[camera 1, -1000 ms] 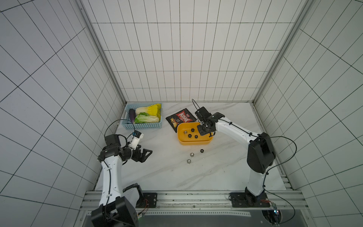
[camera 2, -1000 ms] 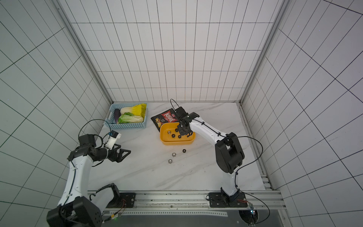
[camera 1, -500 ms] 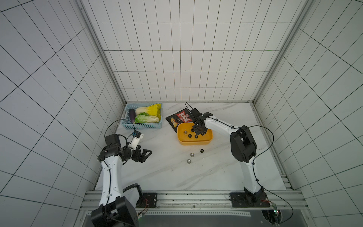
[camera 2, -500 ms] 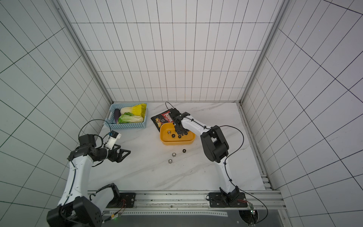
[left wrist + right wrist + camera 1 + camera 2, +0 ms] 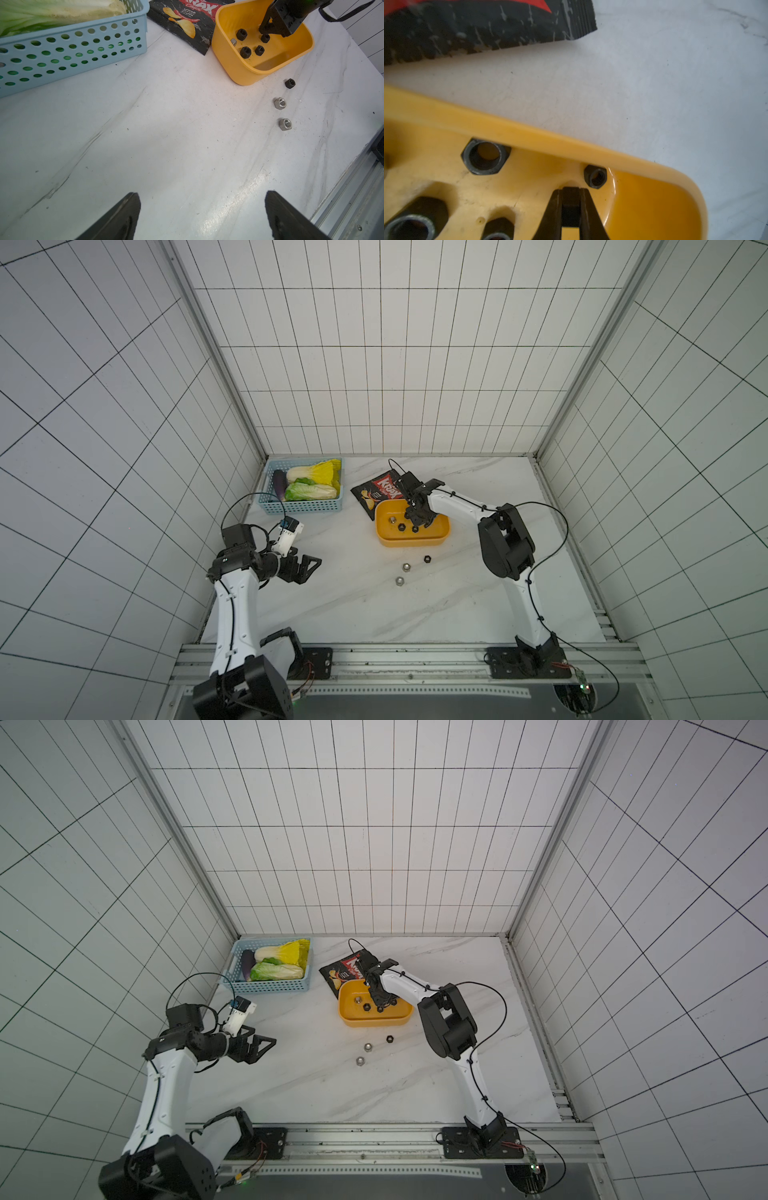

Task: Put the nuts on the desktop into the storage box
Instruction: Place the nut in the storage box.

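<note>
- Compared with a second ago, the right arm is folded in closer, and the right gripper (image 5: pixel 417 517) now sits deeper across the shallow yellow-orange plastic storage box (image 5: pixel 234 68), with its tips low over the floor.
- Its jaws are almost closed. In the right wrist view a dark block fills the slit between the tips (image 5: pixel 571 190). I cannot tell whether that is a held nut or part of the gripper.
- A small black hexagonal metal nut (image 5: pixel 595 176) lies on the box floor just beyond those tips. More black ones and a silver-grey one lie beside the jaws, all inside the box.
- Three nuts have not moved on the white marble-veined desktop (image 5: pixel 166 124): a black one (image 5: pixel 290 83) and two silver-grey ones (image 5: pixel 280 102) (image 5: pixel 285 124). They are outside the box, well apart from the right jaws.
- The left gripper (image 5: pixel 200 195) has not moved. Its jaws are spread wide and empty over bare desktop, with the three loose nuts well ahead of them.
- This looks like the drop-off end of a delivery. At least five nuts are stored, and three more trips remain.
</note>
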